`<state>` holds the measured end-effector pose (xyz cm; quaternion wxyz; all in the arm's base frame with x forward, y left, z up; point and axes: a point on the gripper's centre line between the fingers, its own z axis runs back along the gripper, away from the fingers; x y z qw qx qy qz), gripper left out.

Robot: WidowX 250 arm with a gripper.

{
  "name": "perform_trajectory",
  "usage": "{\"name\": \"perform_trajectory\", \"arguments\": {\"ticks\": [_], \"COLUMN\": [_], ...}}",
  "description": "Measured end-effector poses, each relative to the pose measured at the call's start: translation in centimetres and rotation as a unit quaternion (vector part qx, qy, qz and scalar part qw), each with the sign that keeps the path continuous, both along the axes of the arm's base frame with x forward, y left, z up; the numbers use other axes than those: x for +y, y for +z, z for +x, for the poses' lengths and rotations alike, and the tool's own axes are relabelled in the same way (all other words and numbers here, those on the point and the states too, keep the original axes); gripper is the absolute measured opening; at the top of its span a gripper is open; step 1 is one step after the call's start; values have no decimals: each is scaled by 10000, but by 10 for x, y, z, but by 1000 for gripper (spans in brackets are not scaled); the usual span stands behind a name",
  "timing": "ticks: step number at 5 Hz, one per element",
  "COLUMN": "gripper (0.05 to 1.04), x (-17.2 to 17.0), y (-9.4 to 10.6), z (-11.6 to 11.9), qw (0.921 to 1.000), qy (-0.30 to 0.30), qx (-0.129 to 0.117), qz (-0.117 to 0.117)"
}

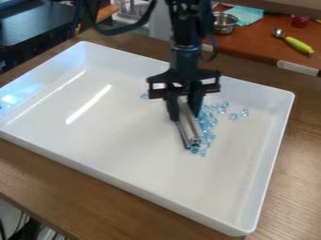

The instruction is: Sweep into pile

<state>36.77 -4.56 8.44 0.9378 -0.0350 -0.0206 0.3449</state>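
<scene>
Black two-finger gripper (184, 114), over the tray, clamped on a silver sweeping blade (190, 125); translucent light-blue beads (206, 123), heaped along the blade's right side in the view, a few scattered beyond; white rectangular tray (119, 145), holding the beads; brown wooden tabletop (75, 187), under the tray; small steel pot (224, 23), on the reddish counter (260, 43) behind.

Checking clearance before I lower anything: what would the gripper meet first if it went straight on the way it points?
Most likely the floor of the white tray, met by the metal tool in the down-pointing gripper. Blue pieces lie beside the tool; whether it touches down is unclear.
</scene>
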Motion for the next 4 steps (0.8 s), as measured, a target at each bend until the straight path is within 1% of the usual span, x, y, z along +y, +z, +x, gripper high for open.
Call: {"name": "perform_trajectory", "arguments": {"ticks": [1,2,3,4], "gripper": [375,375,375,375], "x": [-22,-49,-59,-59], "y": [0,3,5,18], "z": [11,16,15,13], "qw": [10000,9998,9996,9990], "qy": [0,-160,-216,-199], "qx": [27,-22,-10,19], "qz": [-59,-125,-158,-395]}}
